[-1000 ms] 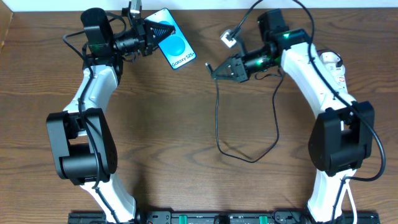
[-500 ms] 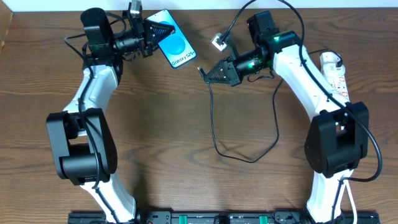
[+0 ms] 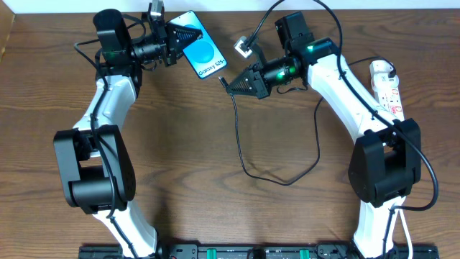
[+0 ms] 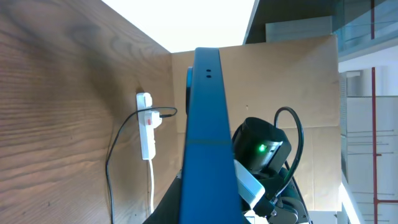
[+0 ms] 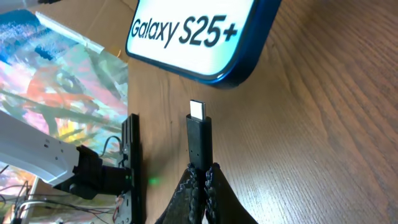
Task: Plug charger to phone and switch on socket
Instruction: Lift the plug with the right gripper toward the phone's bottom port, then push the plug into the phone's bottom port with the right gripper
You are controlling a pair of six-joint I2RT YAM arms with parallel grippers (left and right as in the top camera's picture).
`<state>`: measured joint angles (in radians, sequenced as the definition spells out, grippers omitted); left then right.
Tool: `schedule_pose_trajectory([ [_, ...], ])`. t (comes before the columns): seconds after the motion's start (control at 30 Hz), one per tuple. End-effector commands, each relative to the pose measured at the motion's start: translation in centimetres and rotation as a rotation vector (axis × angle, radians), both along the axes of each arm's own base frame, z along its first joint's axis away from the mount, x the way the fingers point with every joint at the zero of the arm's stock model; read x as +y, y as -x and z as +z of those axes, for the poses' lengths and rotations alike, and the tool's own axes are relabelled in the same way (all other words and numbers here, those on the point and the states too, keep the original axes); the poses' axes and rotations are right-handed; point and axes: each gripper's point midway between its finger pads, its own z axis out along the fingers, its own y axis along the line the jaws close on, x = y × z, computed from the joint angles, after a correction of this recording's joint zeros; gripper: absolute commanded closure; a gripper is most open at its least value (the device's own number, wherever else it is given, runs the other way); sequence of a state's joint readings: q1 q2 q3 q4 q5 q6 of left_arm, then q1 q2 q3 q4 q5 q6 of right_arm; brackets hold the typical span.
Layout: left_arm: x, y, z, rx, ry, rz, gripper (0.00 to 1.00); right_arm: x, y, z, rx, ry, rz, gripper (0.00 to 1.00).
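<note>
My left gripper (image 3: pixel 177 36) is shut on the phone (image 3: pixel 200 52) at the table's back. Its blue screen faces up with the white text band toward the right. In the left wrist view the phone (image 4: pixel 207 137) shows edge-on as a blue slab between the jaws. My right gripper (image 3: pixel 231 84) is shut on the charger's dark plug tip (image 5: pixel 199 140), which points at the phone's lower end (image 5: pixel 193 37) with a small gap. The black cable (image 3: pixel 248 155) loops across the table. The white socket strip (image 3: pixel 386 85) lies at the right edge, its white plug end (image 4: pixel 149 118) seated in it.
A small grey-white wrist camera is mounted on the right arm just right of the phone. The right arm (image 3: pixel 338 79) spans the table's back right. The table's far edge runs just behind the phone.
My right gripper has moved left with the plug tip, closing toward the phone's lower end. The cable loop has dragged left with it. The left arm and phone have not moved.
</note>
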<state>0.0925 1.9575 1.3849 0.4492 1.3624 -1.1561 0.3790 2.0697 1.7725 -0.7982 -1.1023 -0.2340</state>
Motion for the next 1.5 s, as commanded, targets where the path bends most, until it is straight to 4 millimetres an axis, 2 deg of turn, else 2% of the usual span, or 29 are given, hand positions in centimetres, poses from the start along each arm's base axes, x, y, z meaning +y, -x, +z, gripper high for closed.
schedule_pose_trajectory([
  [0.0, 0.0, 0.4, 1.7, -0.038, 0.001, -0.01, 0.93, 0.2, 0.3, 0.5, 0.015, -0.013, 0.003, 0.98],
  [0.5, 0.1, 0.0, 1.6, -0.038, -0.004, 0.014, 0.93, 0.8, 0.7, 1.3, 0.004, -0.06, 0.033, 0.98],
  [1.47, -0.5, 0.3, 1.6, -0.062, -0.011, -0.008, 0.93, 1.3, 0.4, 1.7, -0.035, -0.076, 0.041, 0.99],
])
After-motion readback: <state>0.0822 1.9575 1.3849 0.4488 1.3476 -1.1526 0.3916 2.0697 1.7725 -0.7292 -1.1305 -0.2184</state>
